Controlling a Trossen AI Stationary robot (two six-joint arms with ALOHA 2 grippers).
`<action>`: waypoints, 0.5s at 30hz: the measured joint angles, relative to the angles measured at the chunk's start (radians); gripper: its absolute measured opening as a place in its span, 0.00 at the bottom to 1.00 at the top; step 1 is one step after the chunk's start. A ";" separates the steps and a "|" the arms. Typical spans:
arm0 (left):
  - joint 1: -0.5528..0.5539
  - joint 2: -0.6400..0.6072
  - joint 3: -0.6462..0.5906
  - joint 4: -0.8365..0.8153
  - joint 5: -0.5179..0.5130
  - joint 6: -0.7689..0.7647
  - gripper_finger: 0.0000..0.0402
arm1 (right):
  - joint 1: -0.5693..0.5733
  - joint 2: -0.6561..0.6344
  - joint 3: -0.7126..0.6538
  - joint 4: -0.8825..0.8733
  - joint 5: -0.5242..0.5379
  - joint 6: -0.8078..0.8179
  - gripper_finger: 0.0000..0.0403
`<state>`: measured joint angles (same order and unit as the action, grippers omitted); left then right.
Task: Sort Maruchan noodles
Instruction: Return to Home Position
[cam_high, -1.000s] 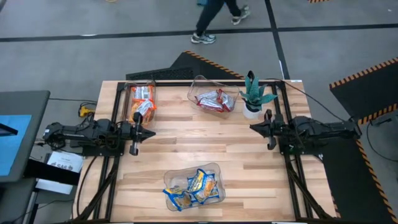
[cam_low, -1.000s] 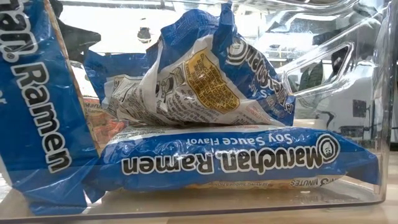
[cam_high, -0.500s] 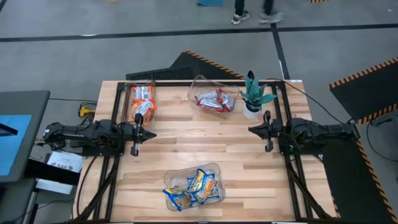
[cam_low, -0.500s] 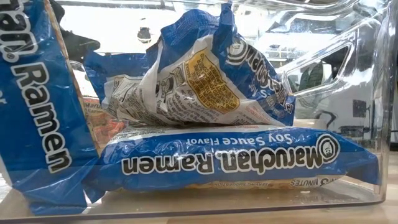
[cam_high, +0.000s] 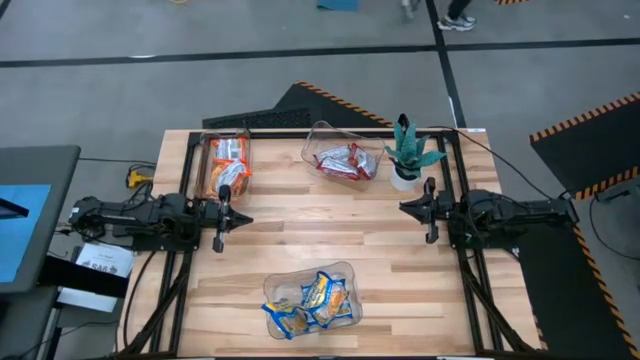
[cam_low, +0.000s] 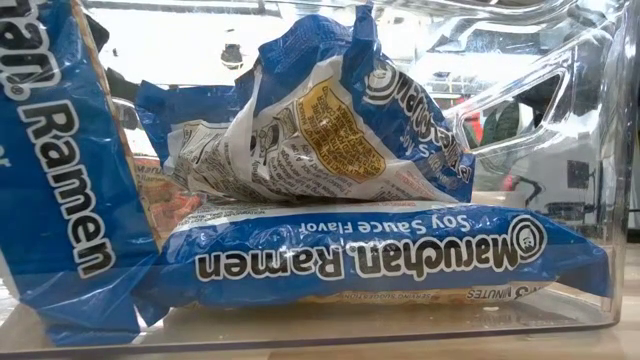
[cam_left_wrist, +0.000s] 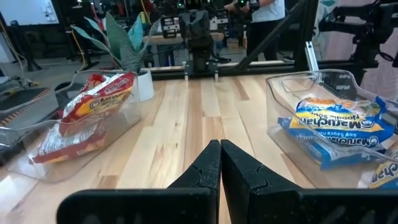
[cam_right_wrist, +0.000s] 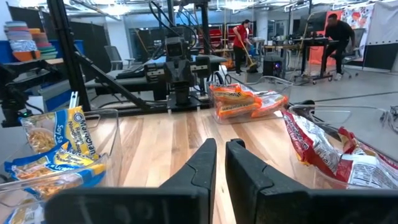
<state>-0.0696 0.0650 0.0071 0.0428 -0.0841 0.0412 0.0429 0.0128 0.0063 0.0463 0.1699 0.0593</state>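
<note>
The Maruchan noodles lie in three clear bins. Orange packets (cam_high: 227, 165) fill the far-left bin, red-and-white packets (cam_high: 348, 160) the far-middle bin, and blue-and-yellow packets (cam_high: 310, 300) the bin near the front edge, which fills the low view (cam_low: 370, 250). My left gripper (cam_high: 222, 215) hovers level over the table's left side, shut and empty (cam_left_wrist: 219, 149). My right gripper (cam_high: 428, 210) hovers level over the right side, empty, with a narrow gap between its fingers (cam_right_wrist: 221, 149).
A potted plant (cam_high: 408, 150) stands at the far right, next to the red packets' bin. Bare wooden table (cam_high: 330, 225) lies between the two grippers. People stand in the room beyond the table (cam_right_wrist: 339, 37).
A person on the floor beyond the table's far edge has walked toward the right. Both grippers have tilted and sunk a little, and the right one has opened slightly; no packet shows a clear change.
</note>
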 joint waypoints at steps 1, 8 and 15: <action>0.000 0.000 0.000 0.000 0.000 0.004 0.00 | 0.000 0.000 0.000 0.000 0.000 0.000 0.15; 0.000 0.000 0.000 0.000 0.000 -0.002 0.00 | 0.000 0.000 0.000 -0.001 0.002 0.000 0.16; -0.001 -0.037 0.000 -0.002 -0.001 -0.006 0.00 | 0.022 -0.011 0.000 -0.001 0.008 0.002 0.16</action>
<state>-0.0708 0.0280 0.0071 0.0409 -0.0849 0.0349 0.0645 0.0017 0.0059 0.0452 0.1776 0.0608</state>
